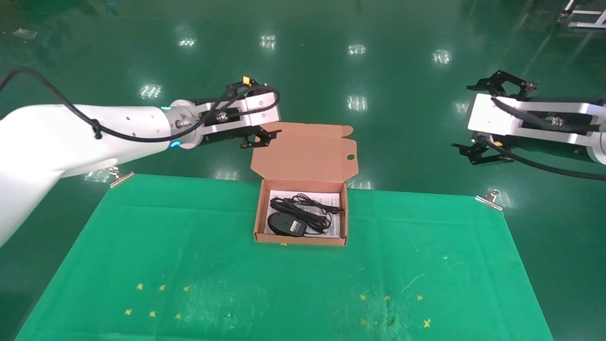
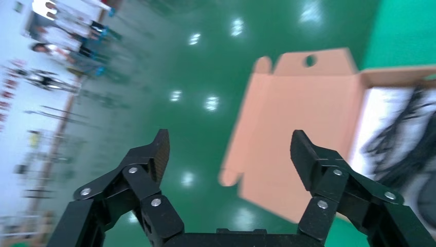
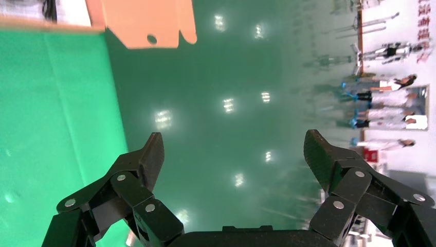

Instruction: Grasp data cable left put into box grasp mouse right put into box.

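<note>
The green table (image 1: 189, 265) carries the box (image 1: 259, 215) at the middle of its far edge, flap lid (image 1: 303, 151) raised and leaning back past that edge, 1 round hole in the flap. The left gripper (image 1: 251, 111) hangs above the floor just beyond the far edge, beside the lid's left side, fingers (image 2: 154, 154) spread wide and holding nothing. The right gripper (image 1: 483, 118) hangs past the far right corner, likewise spread and unloaded. Inside the box, on the white sheet, the mouse (image 1: 285, 223) lies at the near left, the data cable (image 1: 303, 208) bundled behind it and touching it.
</note>
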Action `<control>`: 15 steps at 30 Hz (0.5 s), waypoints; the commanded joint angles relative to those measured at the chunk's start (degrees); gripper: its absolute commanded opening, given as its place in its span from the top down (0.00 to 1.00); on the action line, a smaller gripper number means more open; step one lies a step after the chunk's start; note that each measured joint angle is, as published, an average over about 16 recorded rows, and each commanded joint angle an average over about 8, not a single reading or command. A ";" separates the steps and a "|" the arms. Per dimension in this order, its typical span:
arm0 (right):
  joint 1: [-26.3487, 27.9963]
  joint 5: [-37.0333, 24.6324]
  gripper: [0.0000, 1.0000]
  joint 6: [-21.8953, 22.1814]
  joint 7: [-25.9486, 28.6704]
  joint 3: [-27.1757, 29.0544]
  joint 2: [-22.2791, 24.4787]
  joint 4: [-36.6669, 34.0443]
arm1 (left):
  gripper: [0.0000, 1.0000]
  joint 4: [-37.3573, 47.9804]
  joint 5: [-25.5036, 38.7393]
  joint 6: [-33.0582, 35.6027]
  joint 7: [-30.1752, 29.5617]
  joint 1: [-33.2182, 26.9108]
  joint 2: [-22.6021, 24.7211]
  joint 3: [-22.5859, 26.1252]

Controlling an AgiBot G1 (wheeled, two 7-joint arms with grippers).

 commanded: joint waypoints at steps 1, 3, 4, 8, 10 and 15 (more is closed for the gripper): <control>0.18 0.00 0.00 -0.89 -0.53 0.22 -0.05 -0.01 | 0.00 -0.68 -0.65 0.65 -0.45 0.24 -0.81 -0.70; -1.26 1.83 0.00 -2.37 -0.91 1.94 0.00 0.13 | 0.00 -1.80 -2.14 2.48 -1.08 1.45 -1.95 -2.13; -2.03 2.85 0.00 -3.17 -1.12 2.88 -0.04 0.06 | 0.00 -2.37 -2.90 3.41 -1.39 2.07 -2.53 -2.86; -5.04 6.85 0.00 -6.31 -1.94 6.58 -0.21 -0.21 | 0.00 -4.61 -5.88 7.05 -2.65 4.49 -4.81 -5.72; -6.58 8.89 0.00 -7.91 -2.35 8.47 -0.29 -0.35 | 0.00 -5.75 -7.39 8.91 -3.28 5.72 -5.97 -7.18; -10.37 13.91 0.00 -11.86 -3.38 13.12 -0.50 -0.69 | 0.00 -8.55 -11.13 13.49 -4.85 8.76 -8.83 -10.77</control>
